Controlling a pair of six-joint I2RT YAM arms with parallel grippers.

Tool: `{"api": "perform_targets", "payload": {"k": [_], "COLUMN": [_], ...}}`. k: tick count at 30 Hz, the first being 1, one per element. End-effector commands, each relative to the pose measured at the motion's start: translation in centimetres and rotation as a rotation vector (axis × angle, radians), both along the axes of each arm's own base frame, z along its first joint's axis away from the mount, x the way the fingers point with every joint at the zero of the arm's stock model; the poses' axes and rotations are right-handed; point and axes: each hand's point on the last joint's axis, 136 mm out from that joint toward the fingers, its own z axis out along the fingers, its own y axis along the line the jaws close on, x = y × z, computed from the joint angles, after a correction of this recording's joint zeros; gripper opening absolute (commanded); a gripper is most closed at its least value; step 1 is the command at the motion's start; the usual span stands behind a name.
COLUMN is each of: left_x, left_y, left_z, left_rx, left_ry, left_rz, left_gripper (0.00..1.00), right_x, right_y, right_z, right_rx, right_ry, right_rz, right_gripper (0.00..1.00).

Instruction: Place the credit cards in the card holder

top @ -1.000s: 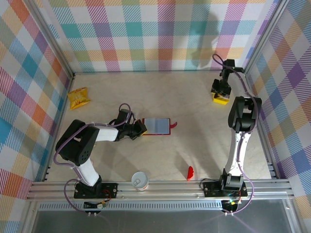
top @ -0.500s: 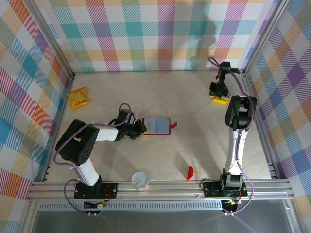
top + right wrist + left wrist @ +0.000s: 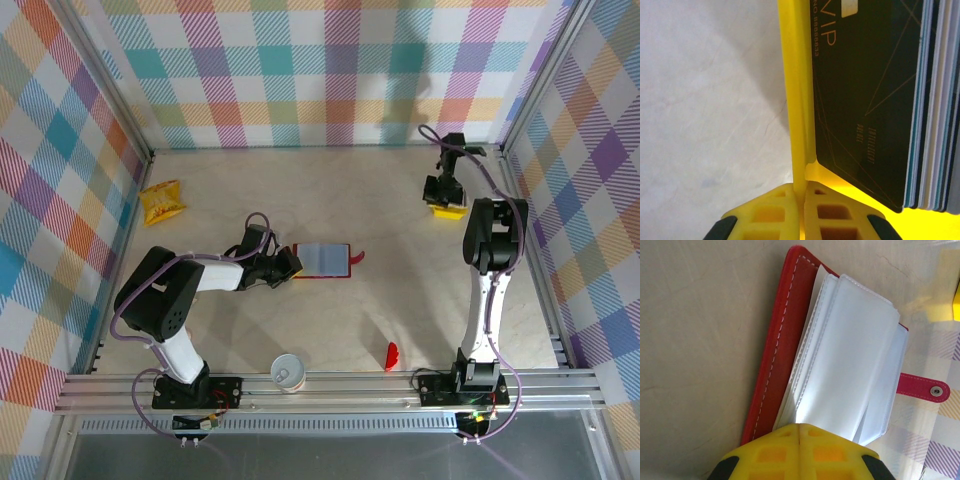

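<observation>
The credit cards (image 3: 448,210) have slid slightly leftward in the far right corner of the surface (image 3: 400,300) — the right fingers (image 3: 765,216), now pressed together, pinch the stack's yellow side. Well apart, the card holder (image 3: 322,261) lies open mid-surface — the left fingers (image 3: 775,456), pressed together, touch its edge.

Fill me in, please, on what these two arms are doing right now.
The left claw, shut, rests at one edge of the open card holder. The right claw, in the far right corner, is shut on the wall of a yellow box where the credit cards stand on edge. The holder's visible sleeves look empty.
</observation>
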Motion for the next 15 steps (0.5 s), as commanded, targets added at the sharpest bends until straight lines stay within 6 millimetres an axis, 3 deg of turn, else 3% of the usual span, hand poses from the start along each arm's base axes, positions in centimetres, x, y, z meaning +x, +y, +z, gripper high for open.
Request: {"api": "perform_targets", "payload": {"k": [1, 10, 13, 15], "left_x": [-2.1, -2.2, -2.4, -2.5], "left_y": [1.7, 1.7, 1.7, 1.7], "left_z": [-2.5, -2.5, -2.6, -2.7], "left_rx": [0.090, 0.086, 0.084, 0.084], "left_ry": [0.103, 0.100, 0.102, 0.105], "left_rz": [0.009, 0.008, 0.007, 0.005], "left_gripper": [0.01, 0.01, 0.01, 0.01], "right_x": [-2.6, -8.0, -8.4, -8.3], "right_y": [2.3, 5.8, 5.8, 6.0], "right_z": [1.1, 1.9, 2.4, 3.3], "right_rx": [0.031, 0.025, 0.025, 0.034], "right_ry": [0.030, 0.058, 0.051, 0.038], "right_rz": [-0.013, 0.021, 0.020, 0.028], "right_gripper": [0.03, 0.04, 0.16, 0.31]}}
